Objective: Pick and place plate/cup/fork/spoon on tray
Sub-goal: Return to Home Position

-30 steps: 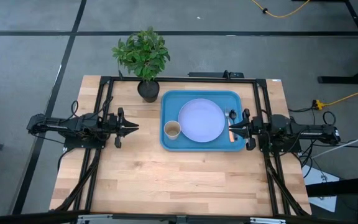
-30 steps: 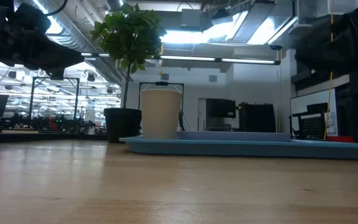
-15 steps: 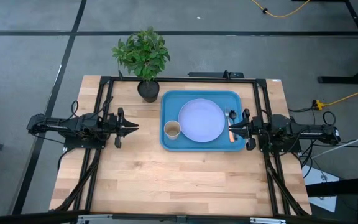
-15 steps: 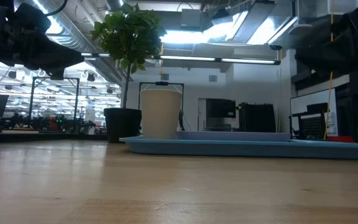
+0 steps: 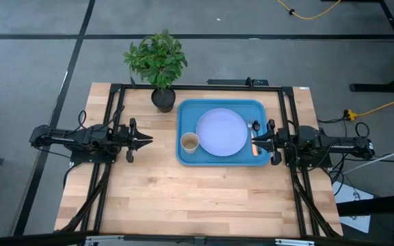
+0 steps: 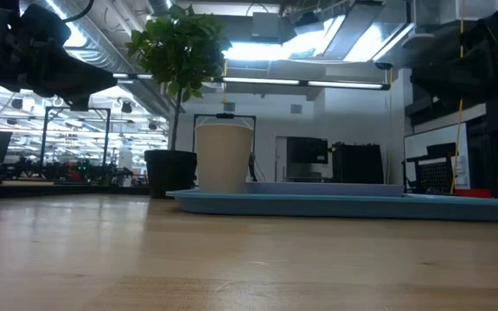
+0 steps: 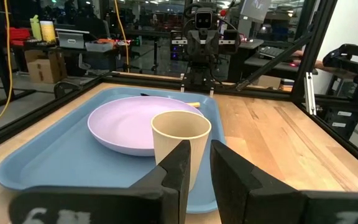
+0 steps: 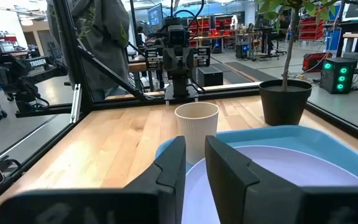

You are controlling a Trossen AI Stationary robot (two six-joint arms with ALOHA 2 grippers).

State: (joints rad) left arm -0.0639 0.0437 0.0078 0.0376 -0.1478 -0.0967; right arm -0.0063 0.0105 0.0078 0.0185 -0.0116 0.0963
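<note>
— While both arms are held raised at the sides of the tabletop (image 5: 183, 198), I read the left claw (image 5: 149, 140) as part open and empty, well apart from the tray (image 5: 186, 115). Its wrist view leaves only a thin slit between the fingers (image 7: 180, 168).
— And the right one?
— I see the right claw (image 5: 253, 142) part open and empty too, over the tray's right rim. It covers part of what lies there. I can make out the spoon (image 5: 256, 126) head just right of the plate (image 5: 221, 132), and an orange-handled utensil (image 5: 254, 149) I can't name.
— Where's the cup?
— The cup (image 5: 189, 142) stands upright in the tray, just left of the plate, which sits mid-tray. From table height the plate is a pale sliver behind the rim, and the rim hides the spoon.
</note>
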